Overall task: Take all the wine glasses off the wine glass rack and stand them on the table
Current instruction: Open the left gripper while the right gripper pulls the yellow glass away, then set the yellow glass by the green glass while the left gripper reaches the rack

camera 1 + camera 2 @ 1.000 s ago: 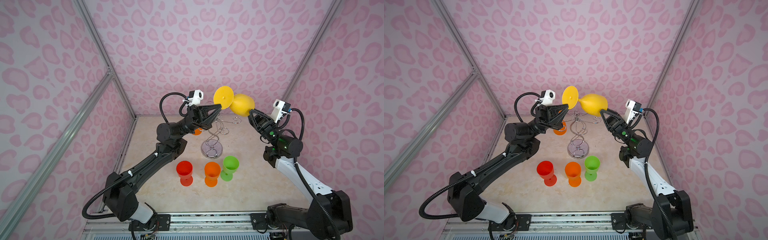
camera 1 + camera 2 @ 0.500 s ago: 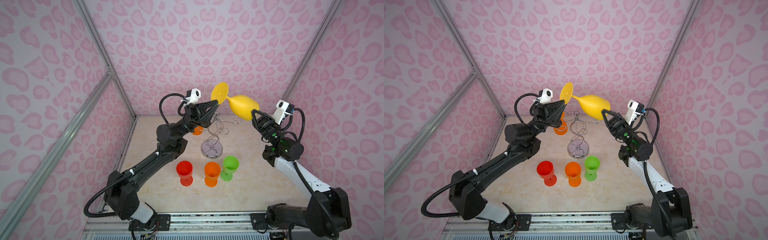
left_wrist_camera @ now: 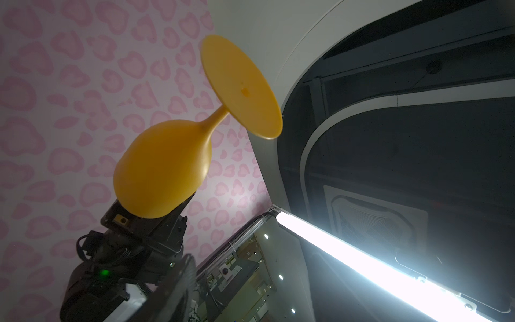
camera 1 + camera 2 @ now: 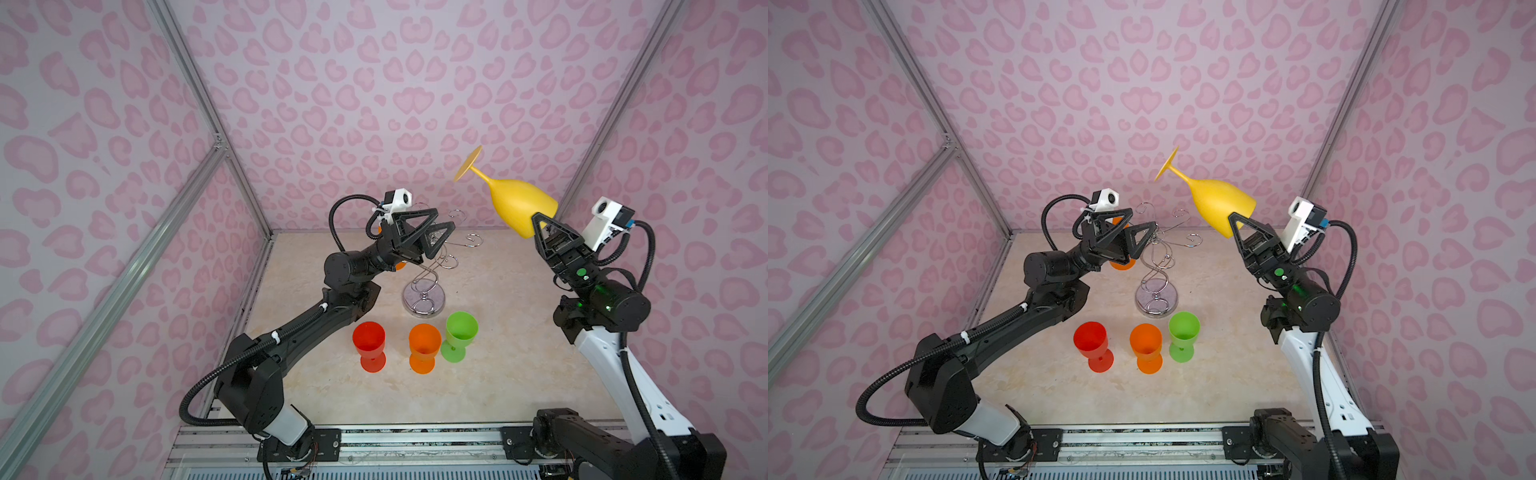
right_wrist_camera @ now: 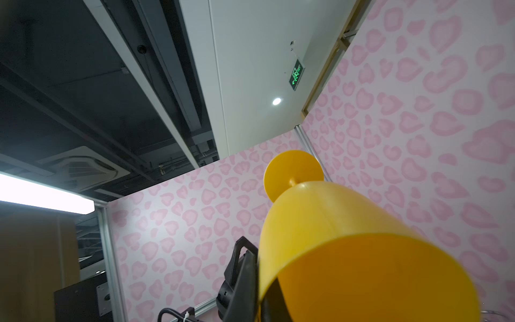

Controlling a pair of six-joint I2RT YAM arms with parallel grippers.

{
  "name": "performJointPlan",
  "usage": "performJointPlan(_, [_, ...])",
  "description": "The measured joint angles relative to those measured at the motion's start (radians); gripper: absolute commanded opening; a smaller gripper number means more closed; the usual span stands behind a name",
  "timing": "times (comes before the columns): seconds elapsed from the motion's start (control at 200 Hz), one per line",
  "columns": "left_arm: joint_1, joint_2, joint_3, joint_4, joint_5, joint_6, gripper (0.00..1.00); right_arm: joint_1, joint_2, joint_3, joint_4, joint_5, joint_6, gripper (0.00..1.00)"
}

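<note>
The pale tabletop [image 4: 498, 374] sits inside pink heart-patterned walls [image 4: 374, 83], with both arms reaching in from the front rail. The left arm [image 4: 307, 328] stretches low and long towards the middle. The right arm [image 4: 602, 340] rises steeply on its own side.

The wine glass rack [image 4: 424, 293] stands near the centre on its round base, its curled chrome arms spreading at the top. In both top views the left hand [image 4: 440, 220] sits right at those curls, overlapping them. Whether it touches the wire I cannot tell. Its two triangular fingers stand apart with nothing between them.

The yellow wine glass [image 4: 519, 203] is off the rack, up in the air to its right and well clear of it. It is tilted, its foot pointing up towards the back wall and its bowl mouth slanting down. The right hand [image 4: 540, 226] is clamped on the bowl's rim and carries it alone.

In front of the rack three small glasses stand upright in a row: a red glass [image 4: 369, 338], an orange glass [image 4: 424, 343] and a green glass [image 4: 461, 330], the last two almost touching. Another orange cup [image 4: 1121, 264] is mostly hidden behind the left hand.
</note>
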Motion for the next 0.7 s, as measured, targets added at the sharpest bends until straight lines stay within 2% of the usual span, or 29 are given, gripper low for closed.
performJointPlan(0.09, [0.001, -0.002, 0.003, -0.010, 0.021, 0.047, 0.73, -0.035, -0.120, 0.124, -0.435, 0.046, -0.234, 0.00])
performJointPlan(0.19, [0.000, -0.023, 0.019, -0.072, 0.060, 0.128, 0.75, -0.043, -0.194, 0.319, -0.953, 0.198, -0.544, 0.00])
performJointPlan(0.275, [0.000, -0.057, 0.039, -0.143, 0.091, 0.217, 0.77, -0.057, -0.198, 0.436, -1.276, 0.345, -0.738, 0.00])
performJointPlan(0.37, [0.001, -0.106, 0.062, -0.261, 0.117, 0.345, 0.78, -0.068, -0.159, 0.492, -1.591, 0.476, -0.883, 0.00])
performJointPlan(0.535, [0.015, -0.210, 0.103, -0.609, 0.111, 0.624, 0.80, -0.070, -0.133, 0.399, -1.888, 0.557, -0.998, 0.00])
performJointPlan(0.7, [0.034, -0.341, 0.184, -1.051, -0.030, 0.959, 0.81, -0.065, -0.084, 0.285, -1.957, 0.536, -1.034, 0.00])
